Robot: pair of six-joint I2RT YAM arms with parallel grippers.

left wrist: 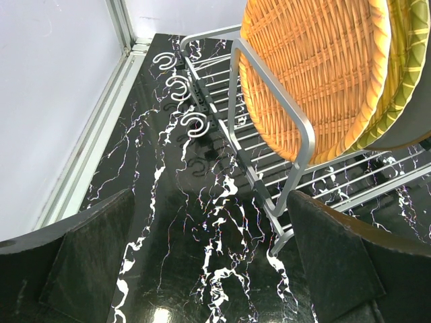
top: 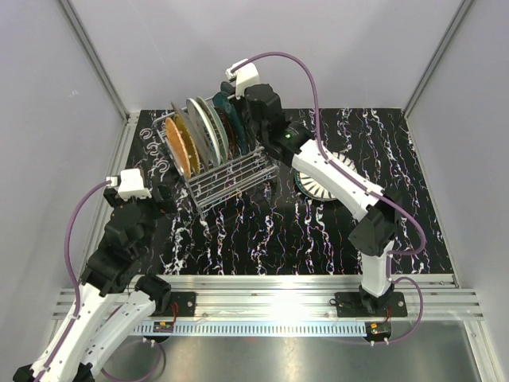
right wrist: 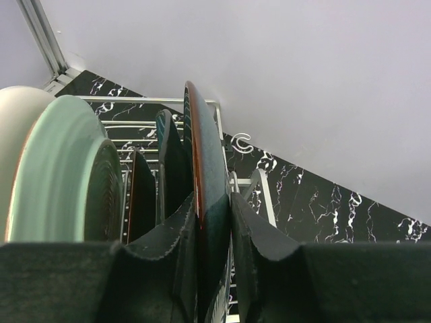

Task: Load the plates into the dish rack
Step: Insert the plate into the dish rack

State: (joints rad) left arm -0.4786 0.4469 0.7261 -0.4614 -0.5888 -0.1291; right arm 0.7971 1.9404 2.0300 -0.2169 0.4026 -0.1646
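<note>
Fig.: L claw (left wrist: 215, 269) gapes wide, holding nothing, just short of the dish rack (left wrist: 296, 171) end rail. An orange woven plate (left wrist: 316, 67) stands on edge ahead, up and to the right of it. R claw (right wrist: 212, 208) straddles the rim of a dark, red-edged plate (right wrist: 205, 148), upright in the rack; you cannot tell whether its pads press it. Left of that claw stands a pale green plate (right wrist: 60, 175). A striped plate (top: 322, 181) lies flat on the surface (top: 238, 231) behind R claw, beneath its arm.
</note>
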